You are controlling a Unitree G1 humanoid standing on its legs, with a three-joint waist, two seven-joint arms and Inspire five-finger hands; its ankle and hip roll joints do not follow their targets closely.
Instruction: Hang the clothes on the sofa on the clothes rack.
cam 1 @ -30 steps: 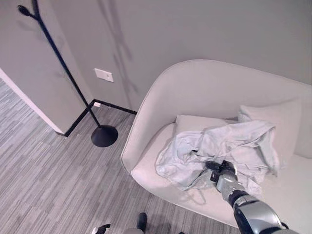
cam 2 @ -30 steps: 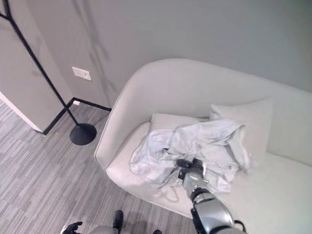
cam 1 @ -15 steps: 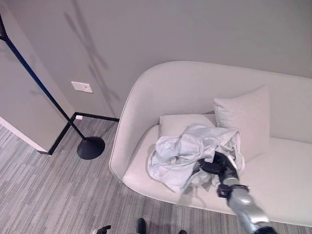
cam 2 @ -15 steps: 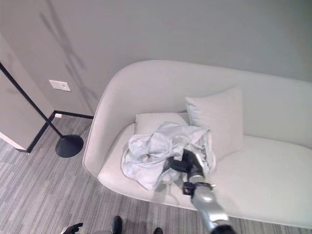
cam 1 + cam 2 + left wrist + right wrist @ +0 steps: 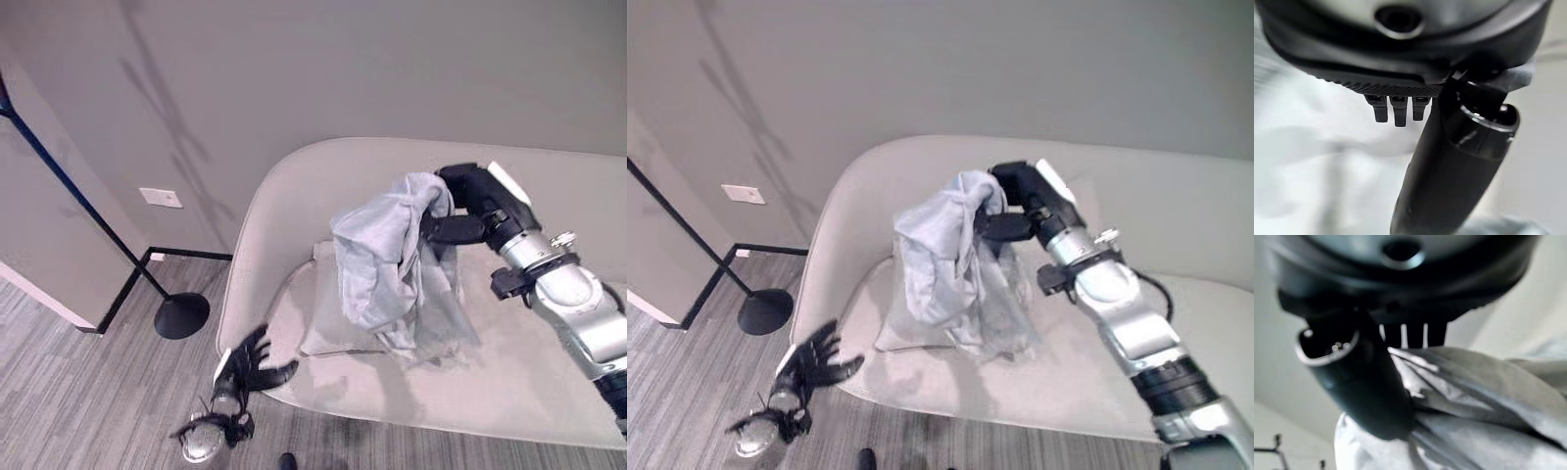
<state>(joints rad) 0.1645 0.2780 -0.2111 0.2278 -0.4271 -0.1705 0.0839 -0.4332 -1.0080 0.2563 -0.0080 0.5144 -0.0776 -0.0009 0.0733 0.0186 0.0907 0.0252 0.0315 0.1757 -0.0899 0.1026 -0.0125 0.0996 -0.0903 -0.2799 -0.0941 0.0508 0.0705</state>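
Note:
My right hand (image 5: 472, 199) is shut on a light grey garment (image 5: 392, 257) and holds it up above the pale sofa (image 5: 294, 191), the cloth hanging down in folds toward the seat. In the right wrist view the thumb (image 5: 1354, 379) presses onto the bunched cloth (image 5: 1474, 396). The black clothes rack stands on the floor to the sofa's left, a slanting pole (image 5: 73, 191) on a round base (image 5: 182, 315). My left hand (image 5: 251, 360) is open with its fingers spread, low by the sofa's front left corner, holding nothing.
A pale cushion (image 5: 318, 328) lies on the seat under the hanging garment. A grey wall with a white plate (image 5: 160, 197) rises behind the sofa and the rack. Striped grey carpet (image 5: 78, 392) covers the floor between me and the rack.
My right hand has lifted the garment off the seat and now holds it high before the sofa's back. My left hand has come into view at the lower left.

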